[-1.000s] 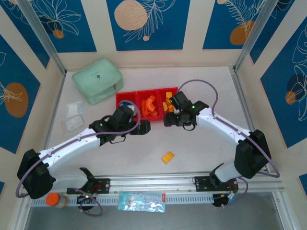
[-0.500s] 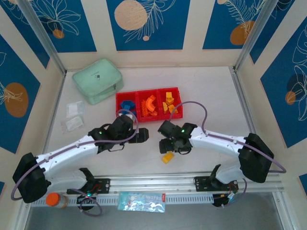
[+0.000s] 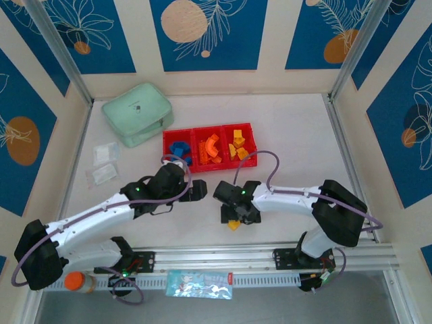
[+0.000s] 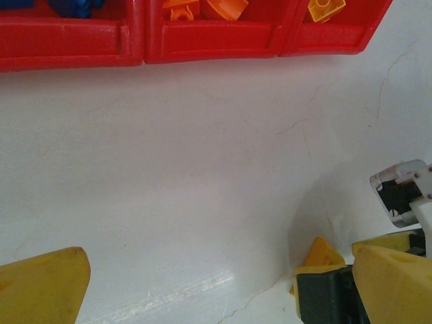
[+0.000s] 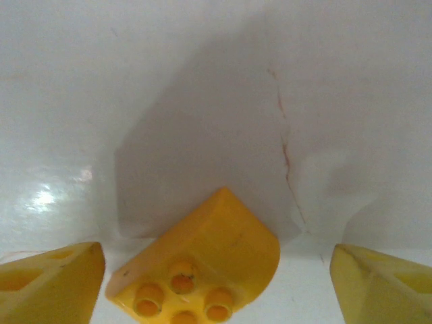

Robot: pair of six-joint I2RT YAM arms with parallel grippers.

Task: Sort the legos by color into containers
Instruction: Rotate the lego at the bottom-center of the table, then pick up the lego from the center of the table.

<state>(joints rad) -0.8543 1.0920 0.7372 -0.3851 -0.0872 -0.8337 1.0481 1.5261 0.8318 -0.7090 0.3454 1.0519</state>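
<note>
Between the spread fingers of my right hand [image 5: 217, 283] a yellow lego [image 5: 202, 266] lies on the bench [image 5: 202, 81], touching neither finger. My left hand [image 4: 216, 287], also spread, hovers nearby, facing the red tray [image 4: 202, 40].

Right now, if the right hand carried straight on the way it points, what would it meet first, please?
Most likely the yellow lego, which lies on the table between the open fingers of the right hand. How close the hand already is to it is hard to judge.
</note>
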